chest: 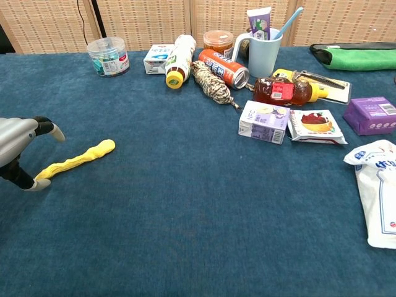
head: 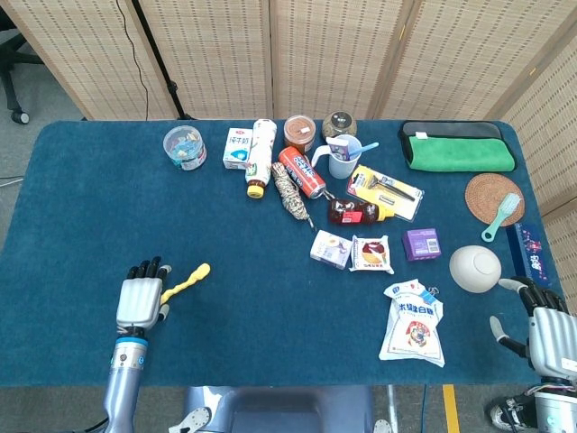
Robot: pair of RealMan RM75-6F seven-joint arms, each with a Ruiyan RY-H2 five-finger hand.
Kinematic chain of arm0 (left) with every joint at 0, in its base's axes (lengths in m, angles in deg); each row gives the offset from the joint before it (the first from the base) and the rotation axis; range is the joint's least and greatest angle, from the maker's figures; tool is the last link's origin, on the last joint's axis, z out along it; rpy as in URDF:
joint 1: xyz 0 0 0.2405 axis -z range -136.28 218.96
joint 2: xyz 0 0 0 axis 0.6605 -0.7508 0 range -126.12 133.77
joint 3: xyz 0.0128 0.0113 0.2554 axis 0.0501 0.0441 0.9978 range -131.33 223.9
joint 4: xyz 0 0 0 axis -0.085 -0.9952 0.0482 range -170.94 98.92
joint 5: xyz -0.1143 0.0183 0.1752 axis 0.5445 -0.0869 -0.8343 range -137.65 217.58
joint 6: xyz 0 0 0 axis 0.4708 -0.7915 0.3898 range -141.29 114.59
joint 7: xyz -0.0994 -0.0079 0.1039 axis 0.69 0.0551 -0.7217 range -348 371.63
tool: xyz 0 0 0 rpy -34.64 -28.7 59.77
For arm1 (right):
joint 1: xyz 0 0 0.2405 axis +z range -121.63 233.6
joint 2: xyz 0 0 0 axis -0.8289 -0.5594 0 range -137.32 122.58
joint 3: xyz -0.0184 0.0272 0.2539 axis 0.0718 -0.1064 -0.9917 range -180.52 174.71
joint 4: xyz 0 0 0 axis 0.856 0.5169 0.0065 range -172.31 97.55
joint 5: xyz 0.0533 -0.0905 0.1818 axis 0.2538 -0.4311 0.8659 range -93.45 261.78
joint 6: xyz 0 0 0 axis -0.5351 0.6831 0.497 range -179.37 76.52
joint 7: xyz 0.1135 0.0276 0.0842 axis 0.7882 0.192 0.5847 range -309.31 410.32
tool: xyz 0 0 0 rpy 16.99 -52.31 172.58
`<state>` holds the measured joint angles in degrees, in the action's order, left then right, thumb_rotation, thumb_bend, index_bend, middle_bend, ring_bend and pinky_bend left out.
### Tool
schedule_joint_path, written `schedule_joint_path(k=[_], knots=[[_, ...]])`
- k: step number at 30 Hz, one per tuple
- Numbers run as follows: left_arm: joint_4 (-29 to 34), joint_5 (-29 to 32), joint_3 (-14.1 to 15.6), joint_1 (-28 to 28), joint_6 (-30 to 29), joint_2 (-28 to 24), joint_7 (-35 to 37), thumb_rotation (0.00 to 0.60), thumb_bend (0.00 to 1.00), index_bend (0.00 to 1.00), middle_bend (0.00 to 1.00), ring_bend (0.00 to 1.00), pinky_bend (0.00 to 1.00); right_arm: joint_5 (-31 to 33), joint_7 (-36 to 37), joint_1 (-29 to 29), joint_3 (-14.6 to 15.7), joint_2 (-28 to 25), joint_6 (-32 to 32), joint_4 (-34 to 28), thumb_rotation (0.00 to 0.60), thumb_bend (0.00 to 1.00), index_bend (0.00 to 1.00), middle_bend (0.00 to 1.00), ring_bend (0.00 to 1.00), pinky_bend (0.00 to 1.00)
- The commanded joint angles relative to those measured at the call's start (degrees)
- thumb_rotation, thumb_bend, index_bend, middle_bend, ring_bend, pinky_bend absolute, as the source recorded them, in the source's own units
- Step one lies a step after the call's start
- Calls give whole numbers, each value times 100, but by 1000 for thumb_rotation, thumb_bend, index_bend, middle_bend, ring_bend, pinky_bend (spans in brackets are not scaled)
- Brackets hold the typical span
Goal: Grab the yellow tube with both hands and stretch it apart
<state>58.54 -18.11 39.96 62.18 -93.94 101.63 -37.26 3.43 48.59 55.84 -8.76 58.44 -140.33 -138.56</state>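
The yellow tube (head: pixel 186 280) (chest: pixel 77 159) lies flat and wavy on the blue cloth at the front left. My left hand (head: pixel 141 298) (chest: pixel 17 150) sits at the tube's near end with its fingers apart. In the chest view the thumb tip is beside that end and a finger is raised clear above it, so nothing is gripped. My right hand (head: pixel 548 326) hovers at the table's front right corner, far from the tube, fingers apart and empty. It is outside the chest view.
A white bag (head: pixel 413 322) (chest: pixel 378 185), small boxes (chest: pixel 265 122), snack packet (chest: pixel 312 125), bottles (chest: pixel 178 60), can (chest: pixel 223 68), rope (chest: pixel 211 83) and cup (chest: pixel 260 51) crowd the middle and back. A white bowl (head: pixel 475 268) stands near my right hand.
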Motion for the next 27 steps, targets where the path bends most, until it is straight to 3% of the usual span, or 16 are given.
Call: schedule_joint_path(k=[1,14,21,27], knots=[[-73,86,-55,26,54,41,43,600,204,273,139,132,191,-1,1,-2,4,-1,8,0,600,335,275,229,256,206],[-137,195,-54,35,87,92,157,600,246,449,139,139,191,20,-6,-22,5,-13,24,-27,600,334,275,228,255,211],[-120,263,-54,20,81,75,195,600,342,471,139,140,191,35,-8,-22,14,-14,58,-45,600,335,275,228,254,212],[-137,321,-51,17,92,67,214,600,354,478,139,141,191,39,-22,-31,14,-29,55,-87,600,335,275,228,254,213]])
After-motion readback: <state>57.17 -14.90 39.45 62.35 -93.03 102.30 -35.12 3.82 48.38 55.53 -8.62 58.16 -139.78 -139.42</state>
